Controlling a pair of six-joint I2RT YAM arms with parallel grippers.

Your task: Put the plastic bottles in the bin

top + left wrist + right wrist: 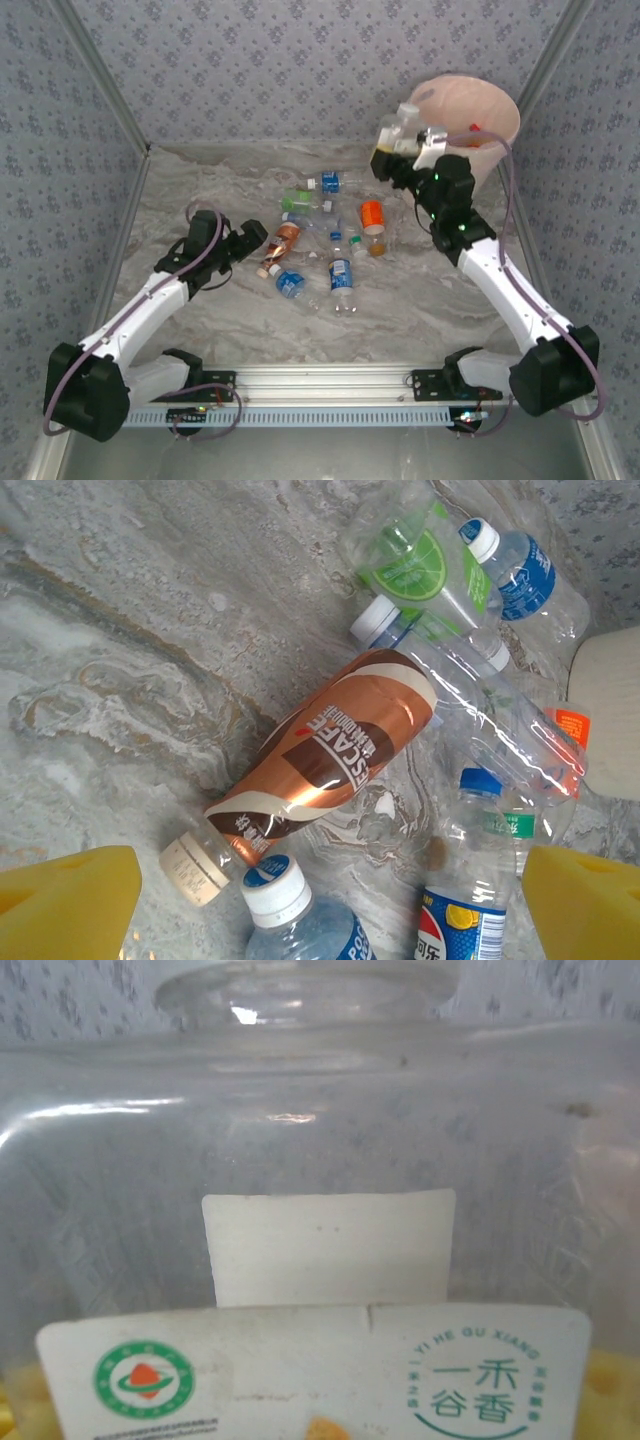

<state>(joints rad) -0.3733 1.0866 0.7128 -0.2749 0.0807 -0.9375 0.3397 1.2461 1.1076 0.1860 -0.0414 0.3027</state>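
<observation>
Clear bottle is up in the air, right at the bin's near rim, pinched in the right gripper. This looks like the carry-and-drop step. Next call: get it over the opening, then let go. The other bottles lie clustered on the table. The left gripper hovers spread wide over the brown bottle, lined up for a grab.
</observation>
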